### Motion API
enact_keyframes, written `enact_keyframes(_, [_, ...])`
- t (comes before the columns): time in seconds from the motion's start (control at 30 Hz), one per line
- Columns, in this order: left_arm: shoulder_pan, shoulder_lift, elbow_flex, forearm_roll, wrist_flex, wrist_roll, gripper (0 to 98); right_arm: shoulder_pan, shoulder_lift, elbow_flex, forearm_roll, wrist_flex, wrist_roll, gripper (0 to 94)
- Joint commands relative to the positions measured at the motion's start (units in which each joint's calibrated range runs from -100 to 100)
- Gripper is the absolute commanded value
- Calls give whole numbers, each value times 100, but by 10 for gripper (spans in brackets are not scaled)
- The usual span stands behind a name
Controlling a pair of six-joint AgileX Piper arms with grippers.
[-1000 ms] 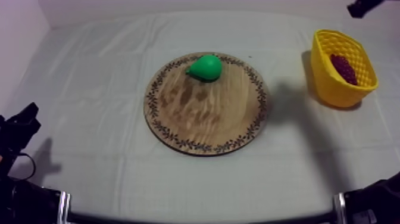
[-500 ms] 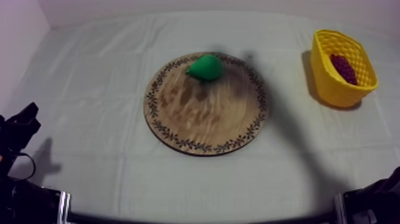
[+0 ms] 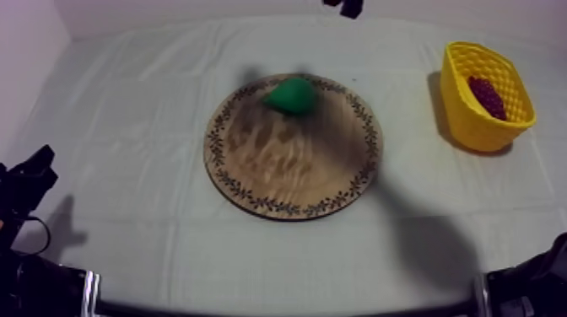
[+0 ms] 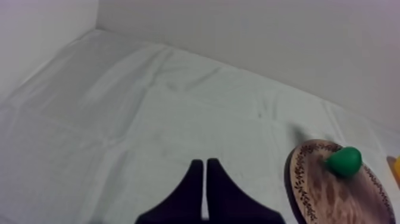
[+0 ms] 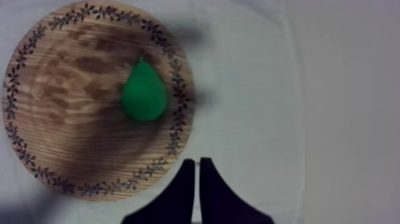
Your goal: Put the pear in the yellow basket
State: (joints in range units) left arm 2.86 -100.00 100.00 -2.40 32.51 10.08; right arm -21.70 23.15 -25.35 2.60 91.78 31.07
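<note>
The left gripper [image 4: 204, 162] sat low at its side, its two fingers pressed together. The right arm [image 3: 346, 7] reached in high, and the right gripper [image 5: 197, 161] pointed down with its fingers together too.

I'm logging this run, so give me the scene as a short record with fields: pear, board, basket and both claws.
pear: green toy pear, lying on the board near its far rim, not gripped
board: round wooden board with a patterned rim, mid-table on the grey-white cloth
basket: yellow basket, at the table's right side, holding a bunch of dark grapes
left claw: shut on nothing, over bare cloth
right claw: shut on nothing, raised beside the board's rim
</note>
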Motion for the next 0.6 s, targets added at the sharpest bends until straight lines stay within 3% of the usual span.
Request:
enact_keyframes(0.0, [0, 0, 0, -2, -1, 1, 1, -51, 257, -77, 69, 210, -4, 7])
enact_keyframes(0.27, [0, 0, 0, -2, -1, 1, 1, -187, 858, -287, 249, 468, -117, 10])
enact_keyframes(0.47, [0, 0, 0, -2, -1, 1, 1, -280, 1158, -496, 314, 496, -254, 121])
enact_keyframes(0.57, [0, 0, 0, -2, -1, 1, 1, -292, 1231, -572, 282, 501, -273, 238])
